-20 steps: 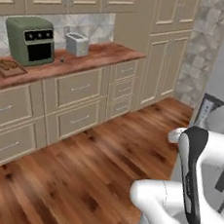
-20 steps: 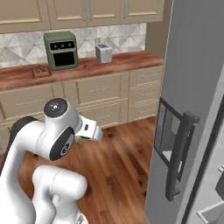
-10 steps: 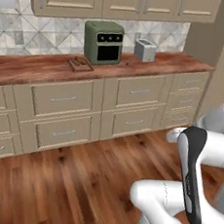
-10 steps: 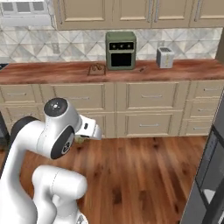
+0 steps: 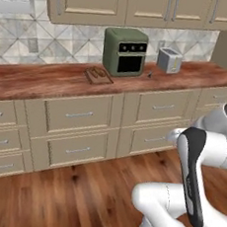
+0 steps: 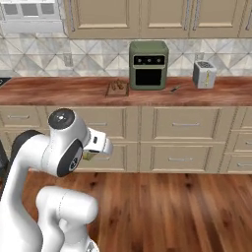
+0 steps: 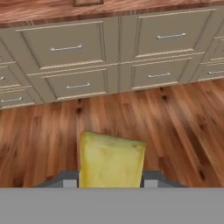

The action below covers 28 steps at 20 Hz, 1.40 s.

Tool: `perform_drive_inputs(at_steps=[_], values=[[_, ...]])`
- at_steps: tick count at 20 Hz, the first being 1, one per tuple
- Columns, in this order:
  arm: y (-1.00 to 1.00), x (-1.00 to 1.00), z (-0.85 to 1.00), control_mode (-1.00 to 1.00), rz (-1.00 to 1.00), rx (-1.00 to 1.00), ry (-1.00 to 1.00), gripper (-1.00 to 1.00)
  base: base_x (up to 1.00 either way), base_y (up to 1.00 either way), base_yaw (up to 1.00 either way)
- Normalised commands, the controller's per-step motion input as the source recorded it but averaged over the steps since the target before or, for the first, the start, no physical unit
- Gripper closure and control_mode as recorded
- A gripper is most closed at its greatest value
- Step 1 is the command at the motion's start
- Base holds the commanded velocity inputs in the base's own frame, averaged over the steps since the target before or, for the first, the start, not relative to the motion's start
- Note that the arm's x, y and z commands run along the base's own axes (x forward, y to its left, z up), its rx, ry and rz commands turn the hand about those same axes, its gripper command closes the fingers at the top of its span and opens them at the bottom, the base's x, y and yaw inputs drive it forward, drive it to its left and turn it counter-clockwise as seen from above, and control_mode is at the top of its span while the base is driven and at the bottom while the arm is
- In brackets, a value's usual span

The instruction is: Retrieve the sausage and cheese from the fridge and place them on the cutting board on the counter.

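While the gripper [image 7: 111, 183] pinches the cheese [image 7: 111, 160] between its jaws above the wood floor [image 7: 175, 118], the cutting board [image 5: 98, 75] lies on the counter [image 5: 39, 80], apparently bearing something small and dark.

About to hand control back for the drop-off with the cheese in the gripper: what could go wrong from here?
1. The cheese is a small chunk pinched in the gripper; a jolt could shake it onto the wood floor.
2. The cutting board is small, already holds something, and sits beside the green oven; placement could miss or bump either.
3. The board lies back on the counter, so the reach may be long.
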Motion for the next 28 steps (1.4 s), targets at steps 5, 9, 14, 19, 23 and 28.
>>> perform_drive_inputs(at_steps=[5, 9, 14, 19, 23, 28], values=[[0.00, 0.00, 0.00, 1.00, 0.00, 0.00, 0.00, 1.00, 0.94, 0.00, 0.00], [0.00, 0.00, 0.00, 1.00, 0.00, 0.00, 0.00, 1.00, 0.93, 0.02, 0.04], [0.00, 0.00, 0.00, 1.00, 0.00, 0.00, 0.00, 1.00, 0.91, 0.04, 0.08], [0.00, 0.00, 0.00, 1.00, 0.00, 0.00, 0.00, 1.00, 0.87, 0.00, 0.14], [0.00, 0.00, 0.00, 1.00, 0.00, 0.00, 0.00, 1.00, 0.88, -0.02, 0.05], [0.00, 0.00, 0.00, 1.00, 0.00, 0.00, 0.00, 1.00, 0.86, -0.01, 0.03]])
